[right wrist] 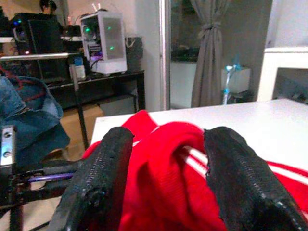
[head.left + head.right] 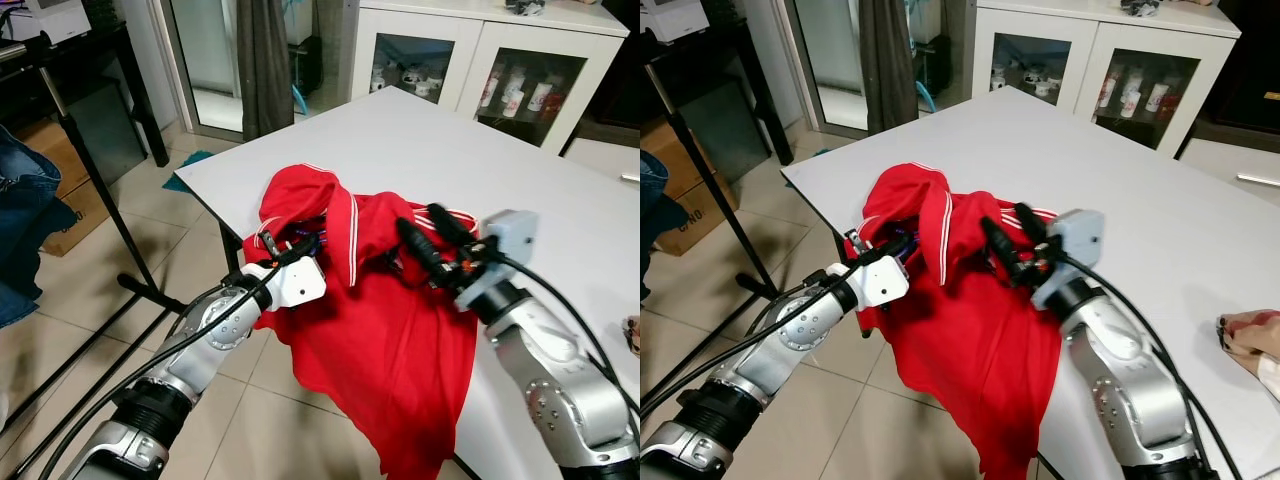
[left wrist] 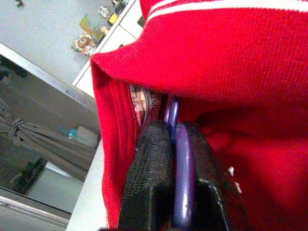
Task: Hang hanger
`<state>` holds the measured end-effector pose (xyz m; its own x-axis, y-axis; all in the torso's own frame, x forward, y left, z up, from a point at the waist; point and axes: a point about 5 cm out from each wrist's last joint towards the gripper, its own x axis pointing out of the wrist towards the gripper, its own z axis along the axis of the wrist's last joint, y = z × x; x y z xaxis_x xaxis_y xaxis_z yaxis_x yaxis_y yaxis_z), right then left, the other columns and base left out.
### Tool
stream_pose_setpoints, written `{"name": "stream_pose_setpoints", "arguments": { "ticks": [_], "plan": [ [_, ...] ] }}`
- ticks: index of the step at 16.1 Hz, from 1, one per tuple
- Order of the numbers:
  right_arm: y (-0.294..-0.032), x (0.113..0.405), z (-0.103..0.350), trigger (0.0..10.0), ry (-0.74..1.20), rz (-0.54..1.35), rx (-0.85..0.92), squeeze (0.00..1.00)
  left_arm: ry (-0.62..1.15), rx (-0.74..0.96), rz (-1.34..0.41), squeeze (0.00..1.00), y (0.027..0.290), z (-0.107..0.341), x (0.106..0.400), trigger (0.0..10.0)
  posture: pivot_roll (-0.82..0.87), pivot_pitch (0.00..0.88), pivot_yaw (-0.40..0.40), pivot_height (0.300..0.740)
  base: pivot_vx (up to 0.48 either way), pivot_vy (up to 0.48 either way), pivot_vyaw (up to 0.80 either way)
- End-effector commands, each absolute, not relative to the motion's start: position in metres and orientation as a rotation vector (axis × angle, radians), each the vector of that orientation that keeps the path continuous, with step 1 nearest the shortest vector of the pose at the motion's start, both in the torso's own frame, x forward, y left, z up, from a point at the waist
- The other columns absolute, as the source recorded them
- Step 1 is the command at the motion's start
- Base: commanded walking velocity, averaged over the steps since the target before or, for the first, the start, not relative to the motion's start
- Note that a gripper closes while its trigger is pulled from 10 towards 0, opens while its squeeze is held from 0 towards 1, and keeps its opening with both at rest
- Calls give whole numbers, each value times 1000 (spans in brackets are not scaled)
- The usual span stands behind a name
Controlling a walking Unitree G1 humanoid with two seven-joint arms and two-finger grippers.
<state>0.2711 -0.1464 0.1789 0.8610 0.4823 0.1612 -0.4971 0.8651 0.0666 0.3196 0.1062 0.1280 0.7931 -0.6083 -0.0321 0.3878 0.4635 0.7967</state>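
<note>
In the left eye view a red shirt with white stripes lies bunched on the corner of a white table and drapes over its edge toward the tiled floor. The left gripper reaches into the shirt's collar from the table's edge, and a bit of purple hanger shows there. The right gripper rests on the shirt from the other side, its 2 black fingers apart over the cloth. A black clothes rack stands off to the left, with blue denim hanging from it, and a white cabinet stands behind the table. The right eye view shows the same layout, plus a crumpled cloth at the table's right edge. In the left wrist view the 2 fingers are pinched on the purple hanger's thin bar inside the red collar. In the right wrist view the fingers stand spread with red cloth bulging between them, not pressed; the left gripper holding the purple bar shows beyond them.
</note>
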Motion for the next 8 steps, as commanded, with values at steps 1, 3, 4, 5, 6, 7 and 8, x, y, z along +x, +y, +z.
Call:
{"name": "stream_pose_setpoints", "arguments": {
  "ticks": [1,3,4,5,6,7,8],
  "plan": [
    [-139,273,176,10000,-86,507,77,439,-282,901,-603,0,106,131,323,0,19,36,8,740,0,0,0],
    [-137,277,167,10000,-20,478,49,278,-292,901,-606,0,104,132,323,0,20,36,8,740,0,0,0],
    [-137,280,160,10000,40,456,33,0,-299,901,-608,0,103,133,322,0,21,36,7,740,0,0,0],
    [-137,282,155,10000,81,438,33,0,-304,901,-608,0,103,134,322,0,21,36,7,740,0,0,0],
    [-140,284,151,4863,112,413,34,0,-307,902,-608,0,103,135,322,0,22,36,7,740,0,0,0],
    [-145,286,148,0,131,379,29,0,-310,903,-608,0,103,135,322,0,24,37,7,740,0,0,0],
    [-147,287,148,0,135,365,31,0,-312,903,-608,0,103,135,322,0,24,37,7,740,0,0,0]
  ]
}}
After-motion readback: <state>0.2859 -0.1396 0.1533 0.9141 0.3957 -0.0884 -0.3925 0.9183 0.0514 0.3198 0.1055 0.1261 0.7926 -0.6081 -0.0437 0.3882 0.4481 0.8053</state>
